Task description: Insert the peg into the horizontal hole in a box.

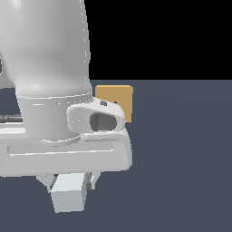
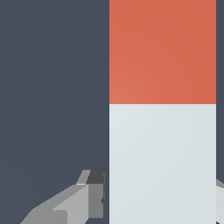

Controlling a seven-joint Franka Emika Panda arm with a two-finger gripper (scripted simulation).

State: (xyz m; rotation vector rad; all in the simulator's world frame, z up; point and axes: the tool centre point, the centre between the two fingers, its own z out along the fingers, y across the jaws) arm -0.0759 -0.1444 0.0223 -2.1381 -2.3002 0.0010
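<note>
The arm's white wrist housing fills the nine-to-twelve o'clock part of the exterior view, hiding much of the scene. Under it, toward six o'clock, the gripper [image 1: 72, 181] reaches down, and the pale grey-white end of the peg [image 1: 68, 194] sticks out below the hand, facing the camera end-on. A finger [image 1: 93, 180] shows just at the three o'clock side of that peg end; the other one shows partly at its nine o'clock side.

In the wrist view the peg [image 2: 162, 131] runs as a broad bar from twelve to six o'clock, its orange-red part toward twelve and its pale part toward six. A grey fingertip [image 2: 89, 197] sits just short of the peg's nine o'clock edge with a thin gap showing, and a sliver of the other fingertip [image 2: 220, 201] touches the three o'clock edge. So the jaws are around the pale part of the peg, spread just wider than the bar.

The tan box [image 1: 118, 102] stands on the dark blue-grey floor [image 1: 181, 158] behind the wrist, at about one o'clock from the peg end in the exterior view and well apart from it. Its nine o'clock side is covered by the housing, and the hole in its face cannot be made out.
</note>
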